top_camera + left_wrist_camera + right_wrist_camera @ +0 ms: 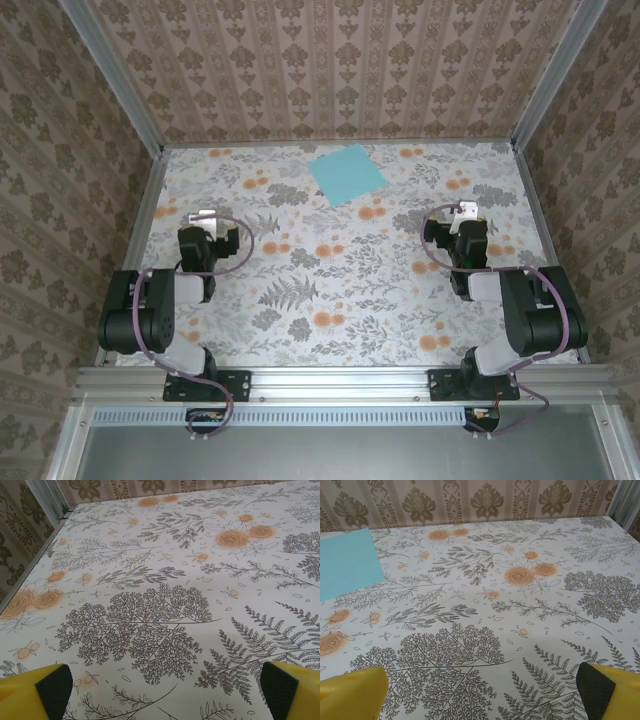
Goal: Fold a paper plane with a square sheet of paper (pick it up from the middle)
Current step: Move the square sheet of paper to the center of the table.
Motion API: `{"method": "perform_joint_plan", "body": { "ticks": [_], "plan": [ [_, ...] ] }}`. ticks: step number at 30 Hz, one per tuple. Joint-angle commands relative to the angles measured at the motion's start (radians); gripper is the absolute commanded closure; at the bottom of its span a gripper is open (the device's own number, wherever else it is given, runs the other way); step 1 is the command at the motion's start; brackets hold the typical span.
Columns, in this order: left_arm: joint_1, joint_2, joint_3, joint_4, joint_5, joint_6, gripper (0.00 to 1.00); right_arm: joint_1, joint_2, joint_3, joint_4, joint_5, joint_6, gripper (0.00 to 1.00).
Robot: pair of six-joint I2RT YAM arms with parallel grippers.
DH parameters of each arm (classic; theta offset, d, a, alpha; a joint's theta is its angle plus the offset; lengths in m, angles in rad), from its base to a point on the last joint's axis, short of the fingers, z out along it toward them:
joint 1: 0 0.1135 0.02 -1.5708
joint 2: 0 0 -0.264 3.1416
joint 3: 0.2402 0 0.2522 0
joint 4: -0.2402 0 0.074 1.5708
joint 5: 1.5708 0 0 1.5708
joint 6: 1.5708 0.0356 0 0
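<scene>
The thin turquoise-blue square sheet of paper [346,172] is found flat and unfolded, well ahead of both sets of fingers and between them. The left fingers [207,216] and right fingers [467,211] are spread fully wide; nothing is held. The sheet's middle should be approached from above and pinched lightly, so that sliding is avoided. The white floral-printed desk [330,290] is enclosed by brown damask-papered walls [340,60].

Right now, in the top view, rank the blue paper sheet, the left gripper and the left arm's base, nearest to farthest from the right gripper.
From the right gripper:
1. square sheet of paper, to its left and farther back.
2. left gripper, far over on the left side.
3. left arm's base, at the near left corner.
</scene>
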Motion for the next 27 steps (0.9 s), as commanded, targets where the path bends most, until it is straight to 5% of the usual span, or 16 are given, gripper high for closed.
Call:
{"method": "perform_joint_plan", "body": {
  "ticks": [1, 27],
  "plan": [
    [0.009, -0.001, 0.014, 0.026, 0.013, 0.004, 0.0, 0.007, 0.012, -0.009, 0.025, 0.005, -0.001, 0.0],
    [0.014, -0.044, -0.058, 0.127, 0.008, -0.001, 0.0, 0.01, 0.0, -0.01, 0.023, 0.01, -0.002, 0.0]
  ]
}}
